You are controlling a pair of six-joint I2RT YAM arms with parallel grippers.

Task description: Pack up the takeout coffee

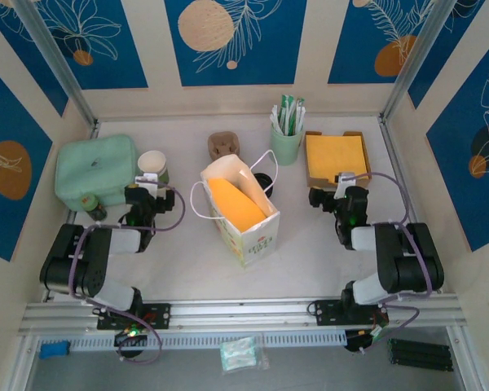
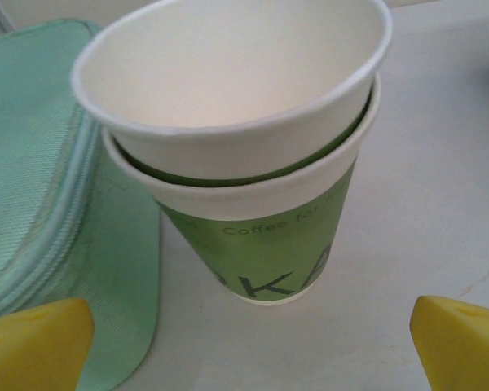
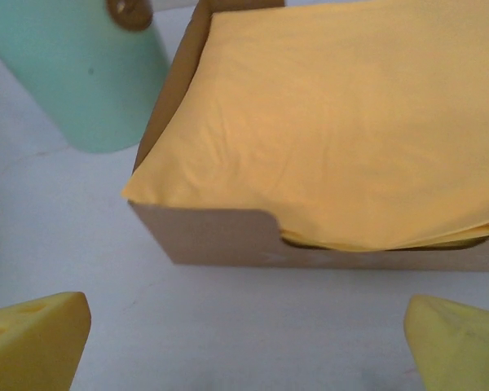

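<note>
Black lid: the takeout coffee (image 1: 263, 181) was probably the dark round top just behind the paper bag (image 1: 240, 213) at frame centre, its sides hidden.
Nearer arm: the right claw (image 1: 336, 192) lay closer than the left claw (image 1: 144, 192), with the coffee up-left of it.
Left wrist: the claw was spread wide and empty, facing the stacked lidless cups (image 2: 253, 187).
Right wrist: the claw was spread and empty, facing the napkin box (image 3: 220, 236).

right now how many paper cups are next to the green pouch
2: one green-and-white cup standing beside the green pouch, and a second cup nested crookedly inside it. Others may sit hidden behind the paper bag.
</note>
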